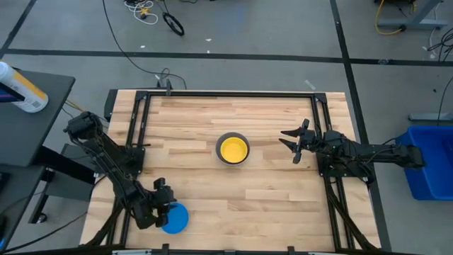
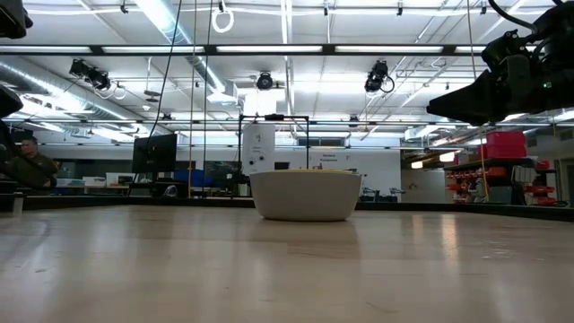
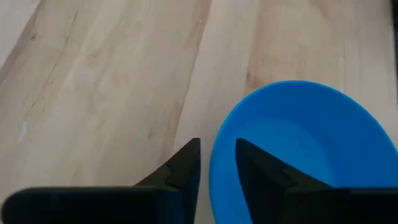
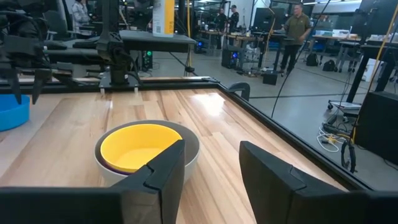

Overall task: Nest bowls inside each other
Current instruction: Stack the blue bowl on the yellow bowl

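A light blue bowl [image 1: 177, 219] [image 3: 305, 149] sits near the table's front left corner. My left gripper [image 1: 165, 212] [image 3: 217, 165] slants down onto the bowl's rim and is closing on it. At the table's middle stands a grey bowl [image 1: 232, 149] [image 2: 305, 196] with a yellow bowl [image 4: 140, 144] nested inside; a dark rim shows between the two. My right gripper [image 1: 294, 146] [image 4: 211, 165] hovers open and level to the right of that stack, pointing at it, with nothing between its fingers. My left gripper is closing on the light blue bowl's rim [image 3: 216, 155] on the side nearest the arm, with one finger [image 3: 186, 165] outside the wall and the other finger [image 3: 261, 168] inside the bowl. The fingers come slanting down from the table's left. The bowl appears to rest on the table.
Black frame rails [image 1: 138, 134] run along the table's left, far and right sides. A white bottle [image 1: 21, 88] stands on a dark side table at the left. A blue bin [image 1: 428, 163] stands on the floor at the right. Bare wood lies between the stack and the light blue bowl.
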`<state>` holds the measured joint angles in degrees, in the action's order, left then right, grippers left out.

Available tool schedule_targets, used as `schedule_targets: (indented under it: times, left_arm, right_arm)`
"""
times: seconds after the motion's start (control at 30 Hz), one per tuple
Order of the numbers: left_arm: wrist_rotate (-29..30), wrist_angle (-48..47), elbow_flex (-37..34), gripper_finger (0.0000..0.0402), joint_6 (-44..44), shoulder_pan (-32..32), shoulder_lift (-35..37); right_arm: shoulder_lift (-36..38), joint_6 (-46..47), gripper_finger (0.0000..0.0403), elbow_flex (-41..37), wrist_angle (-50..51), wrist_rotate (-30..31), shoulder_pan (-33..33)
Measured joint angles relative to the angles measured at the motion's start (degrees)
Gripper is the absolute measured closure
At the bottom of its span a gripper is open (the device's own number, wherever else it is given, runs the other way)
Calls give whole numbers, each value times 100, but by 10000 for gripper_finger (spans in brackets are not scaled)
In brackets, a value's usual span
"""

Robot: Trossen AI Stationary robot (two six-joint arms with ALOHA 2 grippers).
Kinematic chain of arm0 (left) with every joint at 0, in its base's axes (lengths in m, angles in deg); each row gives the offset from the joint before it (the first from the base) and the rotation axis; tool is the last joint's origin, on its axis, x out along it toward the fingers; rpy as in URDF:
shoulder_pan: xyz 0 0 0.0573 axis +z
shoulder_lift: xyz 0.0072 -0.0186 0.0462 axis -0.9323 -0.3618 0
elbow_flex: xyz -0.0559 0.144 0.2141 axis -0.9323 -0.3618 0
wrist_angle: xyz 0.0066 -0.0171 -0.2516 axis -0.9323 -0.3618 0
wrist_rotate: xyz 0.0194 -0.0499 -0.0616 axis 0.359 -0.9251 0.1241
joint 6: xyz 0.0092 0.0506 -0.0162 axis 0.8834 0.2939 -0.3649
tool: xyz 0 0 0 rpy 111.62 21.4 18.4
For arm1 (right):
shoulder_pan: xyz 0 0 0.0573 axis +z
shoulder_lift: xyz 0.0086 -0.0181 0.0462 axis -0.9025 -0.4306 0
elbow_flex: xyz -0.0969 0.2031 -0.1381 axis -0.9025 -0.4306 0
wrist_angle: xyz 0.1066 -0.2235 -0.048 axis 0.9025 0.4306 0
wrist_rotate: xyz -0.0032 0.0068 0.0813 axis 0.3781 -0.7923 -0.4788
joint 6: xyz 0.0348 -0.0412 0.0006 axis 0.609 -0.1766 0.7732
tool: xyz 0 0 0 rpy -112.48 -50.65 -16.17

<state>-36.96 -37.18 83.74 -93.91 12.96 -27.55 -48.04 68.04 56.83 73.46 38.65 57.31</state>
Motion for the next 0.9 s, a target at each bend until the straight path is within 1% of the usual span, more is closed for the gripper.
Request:
schedule_targets:
  times: [0.1, 0.23, 0.4, 0.57, 0.67, 0.77, 0.9]
  left_arm:
    - [-1, 73, 0, 312, 83, 0, -1]
    - [-56, 63, 0, 321, 86, 0, 0]
    - [-148, 62, -7, 322, 95, 17, -167]
    - [-532, 222, -13, 312, 108, 148, -608]
    - [-689, 431, -13, 309, 248, 230, -756]
    - [-758, 495, -9, 313, 380, 286, -725]
    - [-669, 501, 35, 325, 604, 310, -577]
  right_arm:
    - [0, 1, 243, 0, 0, -1, 0]
    - [0, 0, 247, 0, 0, -1, 0]
    - [0, 2, 249, 0, 2, -1, 0]
    - [1, 1, 245, 0, -1, 1, -2]
    - [0, 0, 242, 0, 0, 0, -1]
    - [0, 0, 240, 0, 2, -1, -2]
    - [0, 1, 243, 0, 1, -1, 0]
